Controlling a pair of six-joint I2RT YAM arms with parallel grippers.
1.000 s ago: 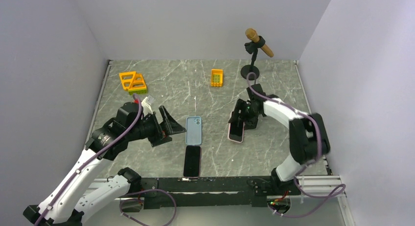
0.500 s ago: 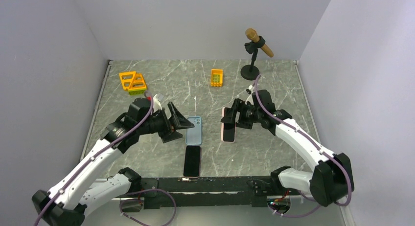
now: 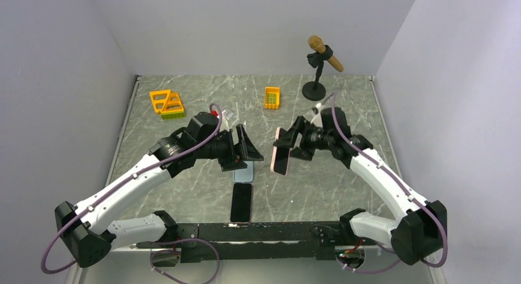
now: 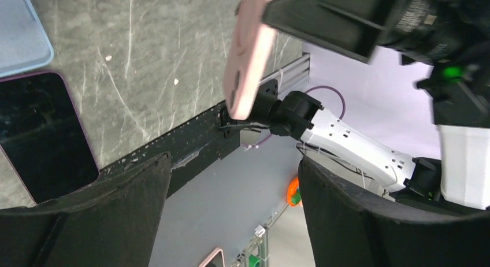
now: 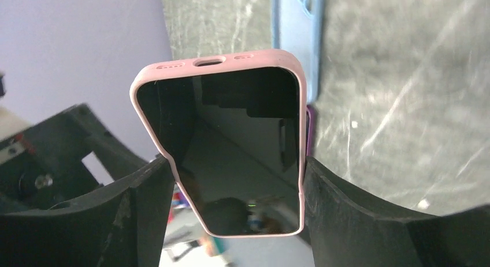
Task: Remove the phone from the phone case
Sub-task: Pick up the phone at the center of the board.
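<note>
Holding the pink phone case (image 3: 281, 152), phone (image 5: 242, 145) seated inside, above the table (image 3: 295, 192), clamped in my right gripper (image 3: 293, 144).
My left gripper (image 3: 248, 153) faces it close by, jaws spread on nothing. The right wrist and top views show the dark screen; the left wrist view sees just pink shell. I count two cases, pink plus a blue case (image 3: 244, 172), and two phones, a bare black phone (image 3: 241, 202) beside the blue.

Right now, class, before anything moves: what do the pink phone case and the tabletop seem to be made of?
Pink phone case: likely silicone or soft plastic, matte; its rounded back shows no glare. Tabletop: looks like grey marble or marble-print laminate, faint sheen, white veins; the pictures cannot settle which.
</note>
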